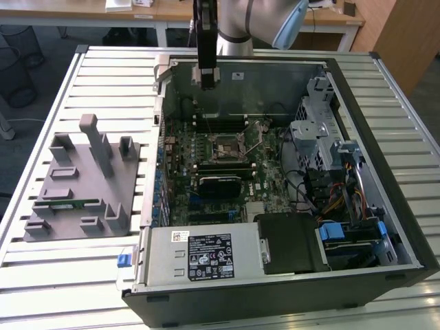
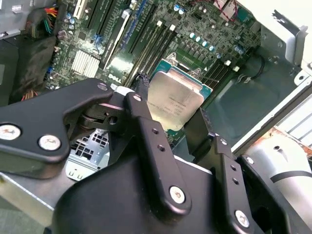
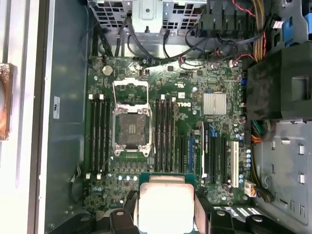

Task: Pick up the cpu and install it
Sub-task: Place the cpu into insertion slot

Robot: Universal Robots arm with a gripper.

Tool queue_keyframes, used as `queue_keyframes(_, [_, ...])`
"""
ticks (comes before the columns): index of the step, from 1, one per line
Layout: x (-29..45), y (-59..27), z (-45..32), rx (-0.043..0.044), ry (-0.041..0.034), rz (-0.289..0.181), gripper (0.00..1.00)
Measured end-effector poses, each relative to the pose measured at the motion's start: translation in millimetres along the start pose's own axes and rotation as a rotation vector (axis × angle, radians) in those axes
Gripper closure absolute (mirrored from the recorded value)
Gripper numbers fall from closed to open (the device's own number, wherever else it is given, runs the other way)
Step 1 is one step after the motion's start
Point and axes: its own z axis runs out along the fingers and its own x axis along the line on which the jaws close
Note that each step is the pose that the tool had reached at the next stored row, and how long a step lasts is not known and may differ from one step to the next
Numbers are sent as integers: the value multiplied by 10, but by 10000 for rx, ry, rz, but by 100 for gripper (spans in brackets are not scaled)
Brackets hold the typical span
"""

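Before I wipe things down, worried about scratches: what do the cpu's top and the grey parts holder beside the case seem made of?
The cpu, gripped in the tool: pale silver top with a soft sheen, likely plated metal. The grey parts holder: uniform matte grey, blocky shapes, probably plastic, though painted metal is possible.

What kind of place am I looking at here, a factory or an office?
Most likely a lab or workshop testing robot computer assembly. An open computer case lies on a slatted metal table, a robot arm reaches over it holding a chip, and office desks stand behind.
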Motion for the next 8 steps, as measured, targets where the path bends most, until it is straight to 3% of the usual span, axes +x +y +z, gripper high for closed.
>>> queue_keyframes(8, [5, 73, 14, 7, -14, 118, 46])
